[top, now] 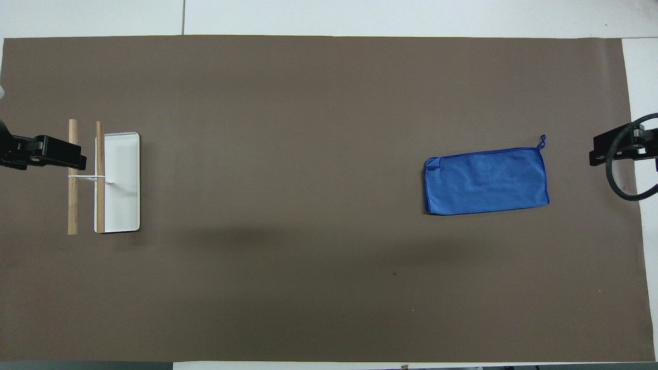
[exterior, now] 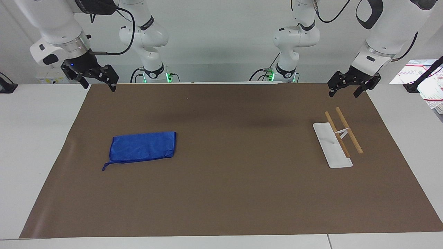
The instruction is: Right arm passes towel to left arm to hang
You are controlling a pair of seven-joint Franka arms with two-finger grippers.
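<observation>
Spread and empty, the right gripper is seen raised over the mat's edge at the right arm's end of the table, its blue light lit and nothing between its fingers. In the facing view, moving across from that gripper, the towel is met next: it is laid flat on the brown mat toward the right arm's end, well apart from both grippers. Its long axis is set along the length of the table, running from one arm's end toward the other with only a slight tilt, and its small loop is pointed outward from the corner that lies farther from the robots and toward the right arm's end. One corner nearest the middle of the table is seen folded over in the overhead view. Further across, a white-based rack with two wooden bars is stood toward the left arm's end, the bars being aligned from nearer to farther. Over the mat's edge near it, the left gripper is held raised, also spread and empty. In the overhead view only dark edges of the two grippers are caught at the frame's sides; the arms are cut off at the top of the facing view.
</observation>
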